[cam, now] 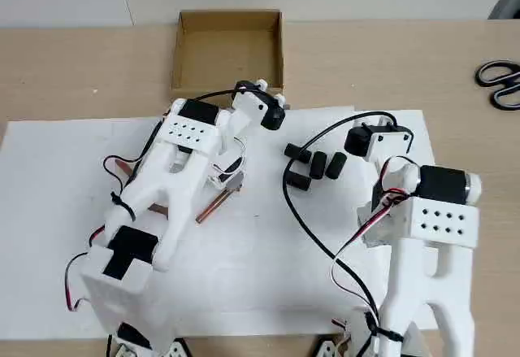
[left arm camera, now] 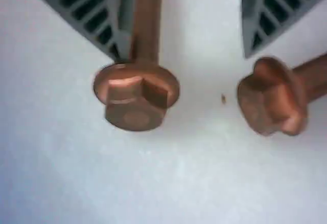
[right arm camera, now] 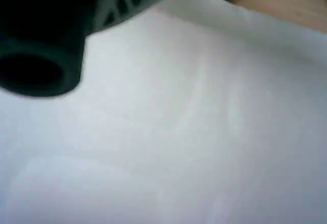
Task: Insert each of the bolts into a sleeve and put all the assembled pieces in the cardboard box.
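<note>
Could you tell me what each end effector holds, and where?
Left end effector, open around a bolt, holds nothing; right end effector appears to clamp a black sleeve by its side.

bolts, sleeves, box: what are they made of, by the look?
Bolts: metal, probably copper or copper-plated; reddish-orange, with a soft sheen on the hex flange heads.
Sleeves: matte black with no glint; likely plastic or rubber, cannot tell which.
Cardboard box: plain brown cardboard, dull, with thin folded walls.
</note>
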Robot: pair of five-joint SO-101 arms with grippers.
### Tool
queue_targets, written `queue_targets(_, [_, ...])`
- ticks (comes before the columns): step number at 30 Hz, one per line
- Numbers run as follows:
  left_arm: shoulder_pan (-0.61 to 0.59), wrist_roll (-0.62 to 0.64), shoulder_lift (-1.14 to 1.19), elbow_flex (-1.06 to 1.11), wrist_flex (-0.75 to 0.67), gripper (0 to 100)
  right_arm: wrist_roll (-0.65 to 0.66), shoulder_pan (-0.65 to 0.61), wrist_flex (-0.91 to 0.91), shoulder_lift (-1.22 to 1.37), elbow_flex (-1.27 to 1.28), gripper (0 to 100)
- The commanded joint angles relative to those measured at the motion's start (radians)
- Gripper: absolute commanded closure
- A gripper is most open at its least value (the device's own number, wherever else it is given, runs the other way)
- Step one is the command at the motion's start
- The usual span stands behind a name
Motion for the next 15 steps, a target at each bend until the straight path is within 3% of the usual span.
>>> queue_targets(1, [0.006, 0.003, -0.018, -0.010, 0.023, 86, -0.009, 0.005, -0.005, -0.019, -0.003, 99.6])
queue_targets(15, [0.058, 0.021, -0.018, -0.077, 0.097, 86, -0.011, 0.005, -0.013, -0.018, -0.002, 99.6])
